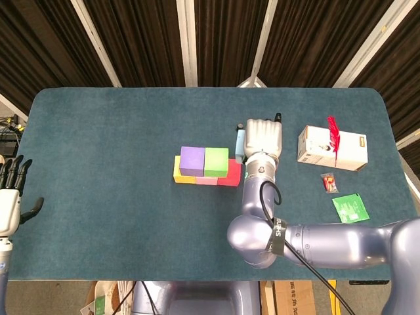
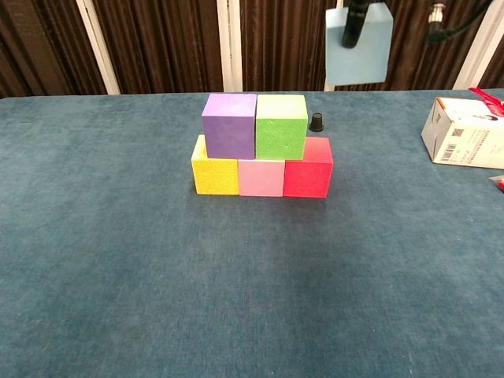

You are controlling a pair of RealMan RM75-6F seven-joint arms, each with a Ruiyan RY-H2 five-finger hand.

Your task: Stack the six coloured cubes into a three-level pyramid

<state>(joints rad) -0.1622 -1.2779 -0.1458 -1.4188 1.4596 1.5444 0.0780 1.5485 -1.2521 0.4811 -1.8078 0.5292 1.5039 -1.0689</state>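
On the table stand a yellow cube [image 2: 215,174], a pink cube [image 2: 261,178] and a red cube [image 2: 308,176] in a row, with a purple cube [image 2: 229,125] and a green cube [image 2: 281,126] on top. My right hand [image 1: 262,138] holds the light blue cube [image 2: 358,53] in the air, above and to the right of the stack; in the head view only a sliver of the light blue cube [image 1: 240,144] shows beside the hand. My left hand [image 1: 11,197] hangs open at the far left edge, off the table.
A small black knob [image 2: 316,122] stands behind the green cube. A white box [image 1: 332,149] with a red mark lies at the right, with a small orange packet [image 1: 329,182] and a green packet [image 1: 350,209] near it.
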